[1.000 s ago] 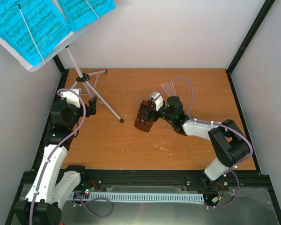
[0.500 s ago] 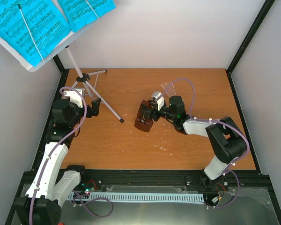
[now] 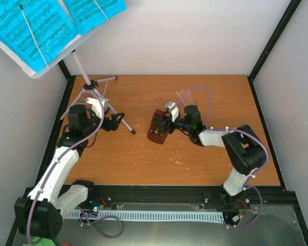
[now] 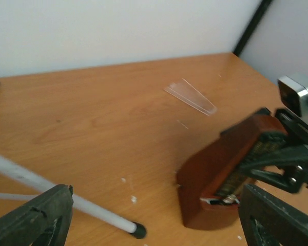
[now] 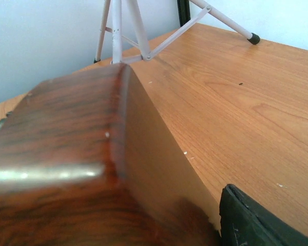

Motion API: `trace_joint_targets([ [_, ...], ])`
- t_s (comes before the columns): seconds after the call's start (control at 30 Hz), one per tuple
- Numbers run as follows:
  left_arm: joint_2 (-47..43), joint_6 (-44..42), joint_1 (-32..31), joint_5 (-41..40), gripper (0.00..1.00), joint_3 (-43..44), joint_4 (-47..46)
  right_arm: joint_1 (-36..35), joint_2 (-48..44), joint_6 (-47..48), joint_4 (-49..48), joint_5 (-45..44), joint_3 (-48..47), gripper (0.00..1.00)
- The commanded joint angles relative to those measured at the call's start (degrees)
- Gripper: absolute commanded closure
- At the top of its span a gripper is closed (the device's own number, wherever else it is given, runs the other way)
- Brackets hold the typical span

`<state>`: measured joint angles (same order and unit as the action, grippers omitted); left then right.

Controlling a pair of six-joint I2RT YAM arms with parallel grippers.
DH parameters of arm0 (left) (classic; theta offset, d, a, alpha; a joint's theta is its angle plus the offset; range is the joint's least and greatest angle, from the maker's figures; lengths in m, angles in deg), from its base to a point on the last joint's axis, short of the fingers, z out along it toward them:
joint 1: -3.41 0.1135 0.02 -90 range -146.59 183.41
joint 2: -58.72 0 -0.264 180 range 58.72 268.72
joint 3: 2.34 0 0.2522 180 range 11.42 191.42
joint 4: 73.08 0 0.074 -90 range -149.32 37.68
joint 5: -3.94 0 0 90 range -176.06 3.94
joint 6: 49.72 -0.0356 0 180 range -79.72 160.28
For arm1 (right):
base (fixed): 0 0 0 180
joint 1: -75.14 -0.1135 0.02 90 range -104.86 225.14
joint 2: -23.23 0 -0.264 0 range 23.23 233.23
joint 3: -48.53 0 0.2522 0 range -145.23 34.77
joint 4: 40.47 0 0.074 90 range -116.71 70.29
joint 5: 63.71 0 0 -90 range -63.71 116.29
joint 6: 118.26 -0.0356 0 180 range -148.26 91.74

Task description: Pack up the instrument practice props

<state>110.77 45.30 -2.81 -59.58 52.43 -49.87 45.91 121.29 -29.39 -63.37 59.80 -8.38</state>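
Note:
The brown metronome [image 3: 157, 129] stands on the table, its open face showing in the left wrist view [image 4: 231, 164]. My right gripper [image 3: 165, 121] is shut on its upper end; it fills the right wrist view [image 5: 82, 154], with one finger [image 5: 256, 220] beside it. My left gripper [image 3: 119, 119] is open and empty, left of the metronome, over the music stand's tripod leg [image 4: 66, 197]. The clear cover [image 4: 191, 96] lies apart on the table behind the metronome. The blue sheet-music pages [image 3: 36, 28] sit on the stand's desk at the upper left.
The stand's tripod [image 3: 92, 89] is at the table's back left; one leg ends in a black foot [image 3: 134, 131] close to the metronome. Black frame posts [image 3: 274, 38] and white walls bound the table.
My left arm has swung right towards the metronome, its gripper now over the tripod leg. The right gripper and the metronome have barely moved.

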Motion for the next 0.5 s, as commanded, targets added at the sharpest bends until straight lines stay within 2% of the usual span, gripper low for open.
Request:
trace_joint_targets([
  [0.0, 5.7, 0.3, -3.3, 7.5, 0.14, 5.5, 0.7, 0.8, 1.3, 0.8, 0.3, -0.3, -1.9, 0.34],
  [0.17, 14.6, 4.8, -7.3, 11.8, 0.21, 13.1, 1.8, 0.8, 1.3, 1.4, 1.7, -0.5, -2.5, 0.35],
  [0.37, 25.4, 12.0, -9.7, 21.1, 0.26, 21.1, -2.7, 0.8, 0.6, 2.2, 2.7, -1.2, -2.6, 0.34],
  [0.47, 29.7, 13.6, -11.1, 23.1, 0.28, 24.0, -3.4, 0.8, 0.6, 2.7, 3.3, -1.4, -2.9, 0.34],
])
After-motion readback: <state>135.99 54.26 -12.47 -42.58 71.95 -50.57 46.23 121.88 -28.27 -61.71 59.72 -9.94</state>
